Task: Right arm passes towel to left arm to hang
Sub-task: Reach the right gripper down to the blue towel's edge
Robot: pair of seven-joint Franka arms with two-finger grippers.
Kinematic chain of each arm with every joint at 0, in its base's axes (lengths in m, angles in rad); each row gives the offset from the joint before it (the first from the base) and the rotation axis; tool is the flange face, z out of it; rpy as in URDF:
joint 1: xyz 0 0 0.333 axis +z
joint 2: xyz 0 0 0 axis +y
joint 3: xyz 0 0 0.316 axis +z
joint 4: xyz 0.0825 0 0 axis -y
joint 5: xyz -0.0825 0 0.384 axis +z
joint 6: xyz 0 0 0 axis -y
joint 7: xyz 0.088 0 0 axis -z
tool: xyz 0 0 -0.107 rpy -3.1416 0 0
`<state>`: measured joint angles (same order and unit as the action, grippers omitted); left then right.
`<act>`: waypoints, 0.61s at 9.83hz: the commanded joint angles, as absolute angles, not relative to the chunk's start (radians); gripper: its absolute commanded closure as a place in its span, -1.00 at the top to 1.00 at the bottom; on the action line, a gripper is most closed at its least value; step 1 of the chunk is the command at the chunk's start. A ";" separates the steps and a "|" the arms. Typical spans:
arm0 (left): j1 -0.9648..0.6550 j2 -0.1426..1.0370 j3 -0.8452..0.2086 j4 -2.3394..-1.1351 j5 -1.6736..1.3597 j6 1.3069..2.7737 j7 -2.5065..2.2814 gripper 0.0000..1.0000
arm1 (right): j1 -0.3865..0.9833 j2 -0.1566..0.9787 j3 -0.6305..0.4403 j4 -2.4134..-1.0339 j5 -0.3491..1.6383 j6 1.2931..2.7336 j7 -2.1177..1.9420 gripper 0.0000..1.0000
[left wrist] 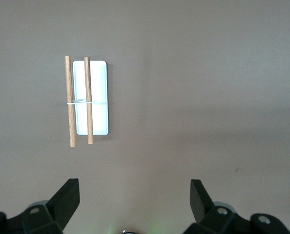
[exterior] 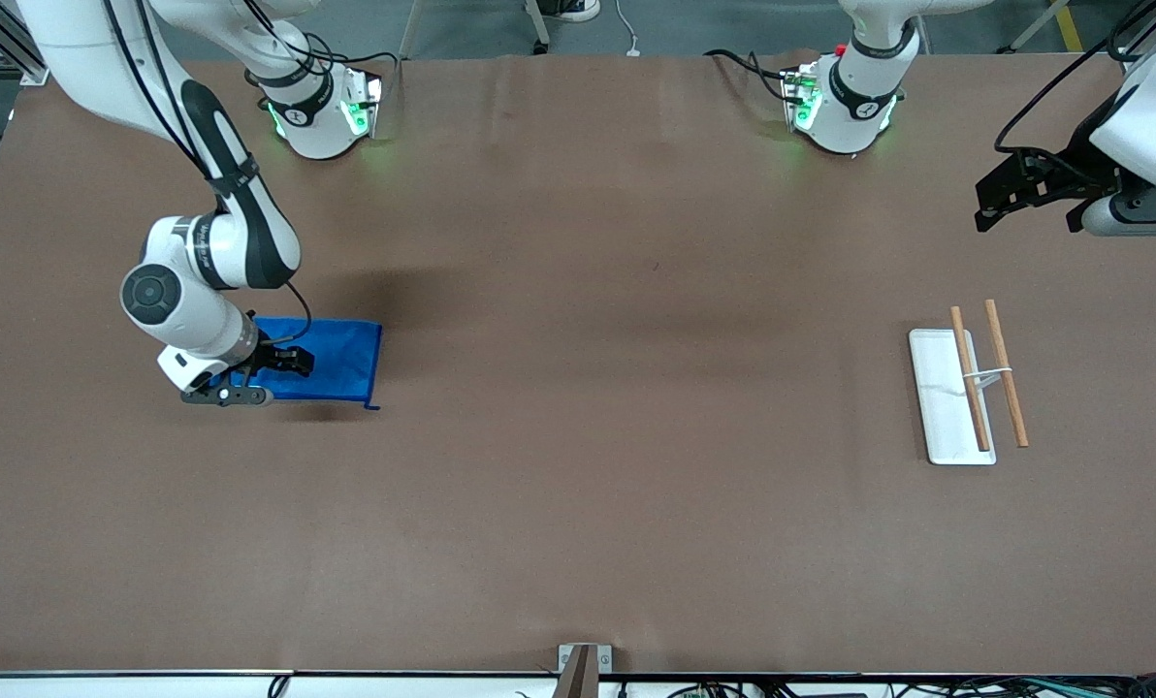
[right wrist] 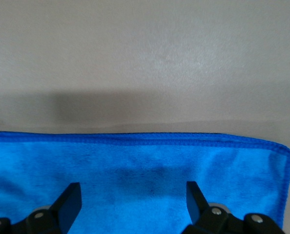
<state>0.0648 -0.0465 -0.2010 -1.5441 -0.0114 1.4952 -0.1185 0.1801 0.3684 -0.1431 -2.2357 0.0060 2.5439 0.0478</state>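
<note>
Lying flat at the right arm's end of the table (exterior: 578,543), the towel (exterior: 340,359) sits under the right gripper (exterior: 258,373), fingers spread just above the cloth, nothing pinched. Left gripper (exterior: 1000,204) waits spread, well apart from the towel, above the table near the wooden-dowel rack (exterior: 971,383). Risk: a shallow descent could pinch only the fuzz, so the towel slips free on lifting.

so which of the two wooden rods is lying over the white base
The rod toward the right arm's end of the table: it lies over the white base. The other rod, beside it, has only brown table under it.
</note>
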 commanded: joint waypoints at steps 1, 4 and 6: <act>0.058 -0.026 -0.202 -1.548 0.006 1.483 -0.107 1.00 | 0.155 0.344 -0.144 -2.278 0.008 2.553 0.020 0.90; 0.057 -0.026 -0.202 -1.548 0.006 1.483 -0.107 1.00 | 0.140 0.348 -0.143 -2.327 0.008 2.609 0.005 0.89; 0.057 -0.026 -0.204 -1.548 0.005 1.483 -0.109 1.00 | 0.138 0.370 -0.143 -2.332 0.008 2.622 0.005 0.81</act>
